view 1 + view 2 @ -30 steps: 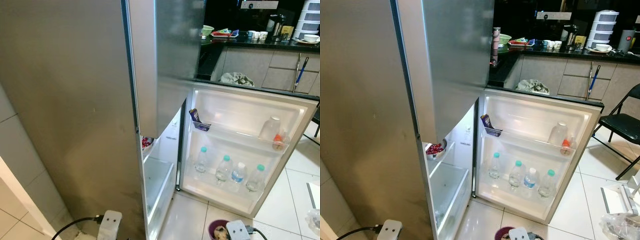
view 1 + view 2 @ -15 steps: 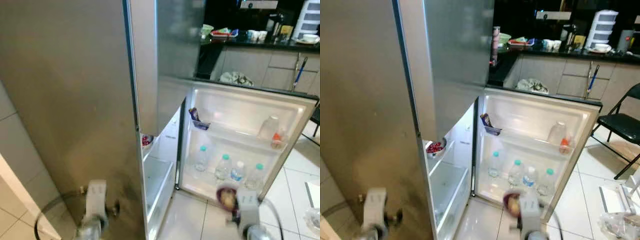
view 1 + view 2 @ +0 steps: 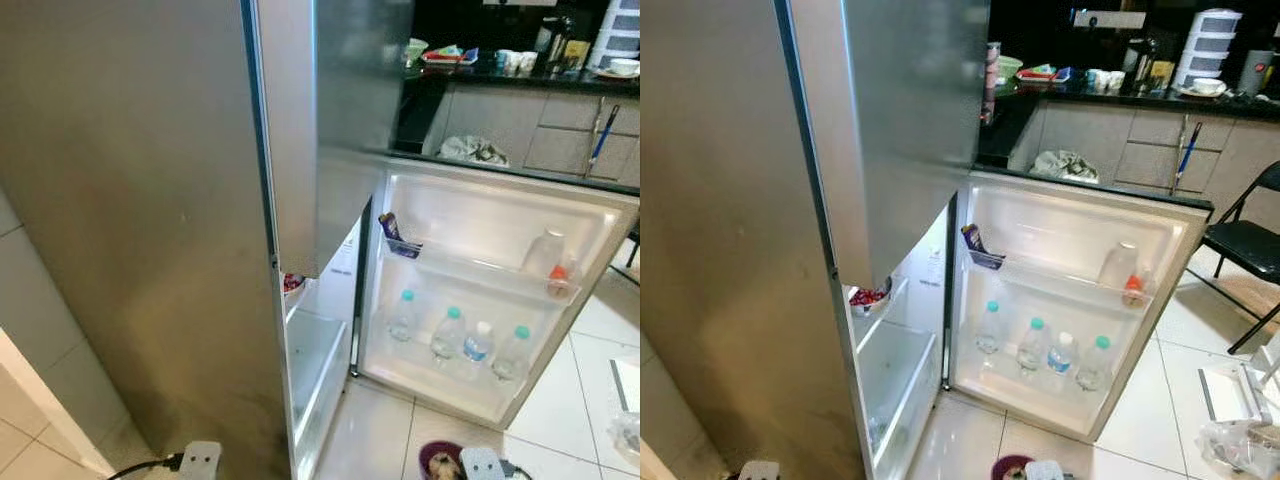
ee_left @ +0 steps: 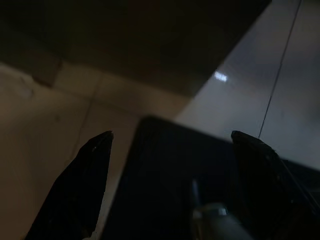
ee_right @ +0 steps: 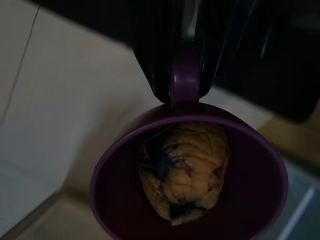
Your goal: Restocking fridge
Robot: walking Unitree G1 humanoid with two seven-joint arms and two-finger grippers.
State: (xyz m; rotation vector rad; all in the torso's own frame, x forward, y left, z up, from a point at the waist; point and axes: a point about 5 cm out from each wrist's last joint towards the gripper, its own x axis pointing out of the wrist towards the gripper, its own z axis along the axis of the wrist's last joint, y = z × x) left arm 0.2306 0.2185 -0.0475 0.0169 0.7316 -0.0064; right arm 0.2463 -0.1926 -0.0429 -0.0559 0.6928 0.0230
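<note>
Cup (image 5: 190, 175) w/ food pinched by right hand (image 5: 184, 85); left hand (image 4: 172, 170) spread.

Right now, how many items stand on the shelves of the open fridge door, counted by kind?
Water bottles with green caps: 3
Water bottle with white cap and blue label: 1
Clear container on the upper shelf: 1
Small orange-capped bottle: 1
Dark packet in the upper left corner: 1
Total: 7
</note>
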